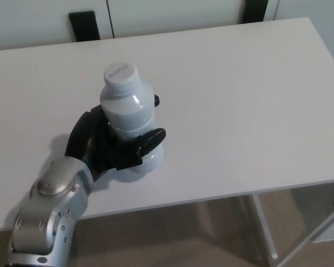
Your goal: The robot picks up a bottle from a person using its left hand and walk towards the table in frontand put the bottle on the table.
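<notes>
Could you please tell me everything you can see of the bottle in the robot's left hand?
The bottle is pale bluish-white, glossy and plastic-looking, with a wide white cap in place, rounded shoulders and a ridged waist. It stands roughly upright over the left part of the white table. The left hand grips its lower half, with black fingers wrapped across the front. I cannot tell whether its base touches the tabletop.

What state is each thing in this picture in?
bottle: cap on, nearly upright, gripped around its lower half; unclear whether its base touches the table.
left robot hand: closed around the bottle.
table: white, standing level under the bottle.
right robot hand: not in view.
</notes>
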Robot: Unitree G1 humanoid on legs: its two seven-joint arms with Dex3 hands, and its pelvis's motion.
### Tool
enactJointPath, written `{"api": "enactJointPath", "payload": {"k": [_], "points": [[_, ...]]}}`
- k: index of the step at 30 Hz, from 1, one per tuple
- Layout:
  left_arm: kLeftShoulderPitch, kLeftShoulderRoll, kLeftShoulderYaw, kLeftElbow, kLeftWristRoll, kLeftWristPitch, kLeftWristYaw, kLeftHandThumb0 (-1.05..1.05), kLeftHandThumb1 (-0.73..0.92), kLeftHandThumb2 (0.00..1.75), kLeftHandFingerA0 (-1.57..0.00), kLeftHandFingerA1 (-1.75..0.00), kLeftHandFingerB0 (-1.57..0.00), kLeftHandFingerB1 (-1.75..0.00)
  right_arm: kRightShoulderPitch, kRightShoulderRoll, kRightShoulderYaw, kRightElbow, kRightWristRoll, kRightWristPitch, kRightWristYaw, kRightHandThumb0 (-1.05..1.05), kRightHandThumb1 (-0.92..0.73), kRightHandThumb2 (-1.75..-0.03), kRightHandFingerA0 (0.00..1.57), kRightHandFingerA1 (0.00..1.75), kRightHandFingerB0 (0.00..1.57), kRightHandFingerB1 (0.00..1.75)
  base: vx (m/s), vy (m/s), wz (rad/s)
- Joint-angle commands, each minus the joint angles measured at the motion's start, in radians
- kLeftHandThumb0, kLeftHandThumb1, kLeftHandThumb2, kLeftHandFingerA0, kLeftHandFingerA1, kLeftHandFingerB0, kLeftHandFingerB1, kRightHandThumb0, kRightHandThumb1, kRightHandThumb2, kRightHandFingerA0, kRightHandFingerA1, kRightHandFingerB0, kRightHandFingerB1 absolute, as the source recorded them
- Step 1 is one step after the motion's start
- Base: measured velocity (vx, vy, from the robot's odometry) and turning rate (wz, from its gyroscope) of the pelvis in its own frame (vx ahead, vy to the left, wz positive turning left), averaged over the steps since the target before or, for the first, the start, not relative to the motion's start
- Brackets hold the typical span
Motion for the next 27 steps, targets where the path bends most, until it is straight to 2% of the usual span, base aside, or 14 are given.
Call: {"api": "enactJointPath", "payload": {"k": [1,23,24,25,26,27], "points": [[0.002,0.029,-0.014,-0.021,0.051,-0.078,-0.008,-0.17,0.82,0.69,-0.99,-1.26,-0.77,-1.0,0.005,-0.013,0.01,-0.003,-0.017,0.002,-0.004,-0.27,-0.72,-0.61,0.6,0.46,0.48,0.39,0.0,0.0,0.0],[0.009,0.026,-0.017,0.0,0.062,-0.082,-0.016,-0.15,0.82,0.7,-0.97,-1.27,-0.75,-0.97,-0.007,-0.011,0.006,-0.006,-0.02,0.002,0.013,-0.26,-0.73,-0.62,0.55,0.43,0.46,0.38,0.0,0.0,0.0],[0.001,0.036,-0.026,0.004,0.068,-0.064,-0.023,-0.28,0.75,0.63,-0.86,-0.65,-0.59,-0.44,-0.012,-0.01,0.003,-0.008,-0.018,0.008,0.012,-0.26,-0.73,-0.62,0.56,0.43,0.46,0.38,0.0,0.0,0.0],[-0.003,0.055,-0.029,0.01,0.043,-0.043,-0.074,-0.43,0.71,0.62,-0.39,-0.4,-0.22,-0.29,-0.013,-0.009,0.002,-0.005,-0.017,0.008,0.011,-0.25,-0.73,-0.62,0.57,0.43,0.46,0.38,0.0,0.0,0.0],[-0.005,0.063,-0.031,0.013,0.032,-0.036,-0.096,-0.43,0.71,0.62,-0.39,-0.4,-0.22,-0.29,-0.013,-0.008,0.001,-0.003,-0.017,0.007,0.01,-0.25,-0.73,-0.62,0.57,0.43,0.46,0.38,0.0,0.0,0.0],[-0.004,0.078,-0.031,0.029,0.003,-0.023,-0.148,-0.61,0.62,0.61,-0.03,-0.25,0.0,-0.2,-0.009,-0.01,0.005,-0.005,-0.021,0.004,0.011,-0.24,-0.74,-0.62,0.56,0.43,0.46,0.38,0.0,0.0,0.0]]}}
